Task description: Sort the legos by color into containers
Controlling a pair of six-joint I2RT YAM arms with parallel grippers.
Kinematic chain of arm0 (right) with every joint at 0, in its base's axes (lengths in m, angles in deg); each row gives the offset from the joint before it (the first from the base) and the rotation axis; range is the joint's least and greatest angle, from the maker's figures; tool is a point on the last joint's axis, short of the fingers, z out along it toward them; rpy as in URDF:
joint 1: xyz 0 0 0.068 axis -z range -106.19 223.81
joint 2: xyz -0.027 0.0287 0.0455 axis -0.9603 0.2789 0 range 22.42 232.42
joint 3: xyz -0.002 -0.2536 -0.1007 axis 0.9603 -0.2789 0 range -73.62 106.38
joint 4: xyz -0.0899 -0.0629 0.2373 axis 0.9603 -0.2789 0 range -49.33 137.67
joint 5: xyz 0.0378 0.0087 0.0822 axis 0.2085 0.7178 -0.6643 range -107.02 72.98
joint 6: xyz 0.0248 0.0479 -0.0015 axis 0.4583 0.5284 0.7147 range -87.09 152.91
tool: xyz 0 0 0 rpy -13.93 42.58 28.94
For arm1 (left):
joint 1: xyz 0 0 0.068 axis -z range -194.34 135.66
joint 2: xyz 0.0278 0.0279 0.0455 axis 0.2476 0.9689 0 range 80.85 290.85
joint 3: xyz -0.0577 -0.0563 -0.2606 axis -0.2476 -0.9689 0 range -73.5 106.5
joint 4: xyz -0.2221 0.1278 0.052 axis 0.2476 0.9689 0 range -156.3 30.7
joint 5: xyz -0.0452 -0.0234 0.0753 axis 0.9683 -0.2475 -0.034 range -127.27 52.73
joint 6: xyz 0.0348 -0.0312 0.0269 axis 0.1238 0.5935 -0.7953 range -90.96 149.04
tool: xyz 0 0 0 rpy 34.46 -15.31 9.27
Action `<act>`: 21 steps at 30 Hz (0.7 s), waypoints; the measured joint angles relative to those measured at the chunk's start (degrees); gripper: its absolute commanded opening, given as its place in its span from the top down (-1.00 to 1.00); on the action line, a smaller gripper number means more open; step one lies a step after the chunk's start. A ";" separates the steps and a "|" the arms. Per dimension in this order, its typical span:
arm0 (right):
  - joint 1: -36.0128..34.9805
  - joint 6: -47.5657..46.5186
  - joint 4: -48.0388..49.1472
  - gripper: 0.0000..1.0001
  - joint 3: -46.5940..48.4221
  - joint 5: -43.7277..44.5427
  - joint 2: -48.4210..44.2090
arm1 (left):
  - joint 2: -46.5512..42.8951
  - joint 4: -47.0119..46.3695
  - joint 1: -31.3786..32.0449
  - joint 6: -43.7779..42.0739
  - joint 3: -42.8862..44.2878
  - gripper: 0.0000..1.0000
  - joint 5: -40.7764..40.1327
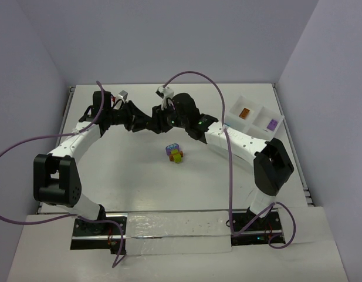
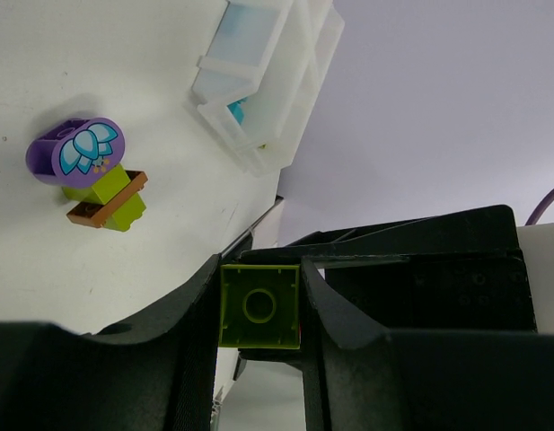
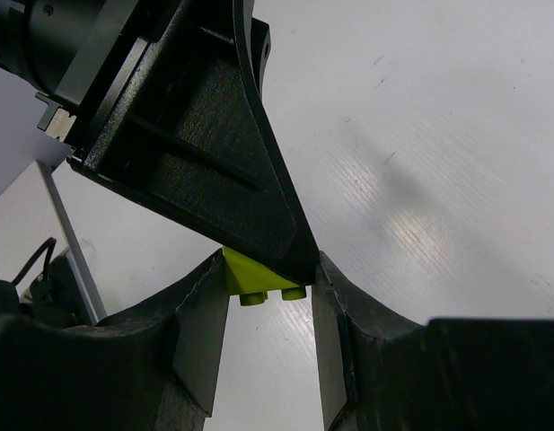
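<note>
One lime brick (image 2: 259, 307) sits squarely between both sets of jaws. The left jaws are clamped on two of its flat sides. The right jaws look closed on it too, crossing the left ones at an angle. I judge this a handover, or a pull to part two pieces, and cannot tell which.

To do it well, one pair should hold a firm pinch while the other lets go fully. Then the free arm should draw straight back, so the slick plastic does not twist out. The brick is small, square, hard and glossy. It has a hollow ring on its underside and short round studs on the opposite face, so the flat sides are the only sound gripping faces.

Below the jaws, toward the arm bases, a clump (image 1: 175, 153) lies on the matte white tabletop (image 1: 122, 170). It is made of a rounded purple piece (image 2: 76, 151) with a printed flower, a lime block (image 2: 124, 211) and a thin brown-orange plate (image 2: 133, 184).

The white tray (image 1: 258, 117) stands off to the right jaws' side, thin-walled and faintly translucent. It holds an orange piece (image 1: 245, 113) and a purple piece (image 1: 273, 124) in separate compartments. The lime brick, I judge, wants a compartment of its own.
</note>
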 measured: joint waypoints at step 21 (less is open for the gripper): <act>19.42 6.49 -15.37 0.88 -19.86 18.06 -21.92 | 1.11 22.83 -0.71 -13.78 19.30 -0.99 -23.66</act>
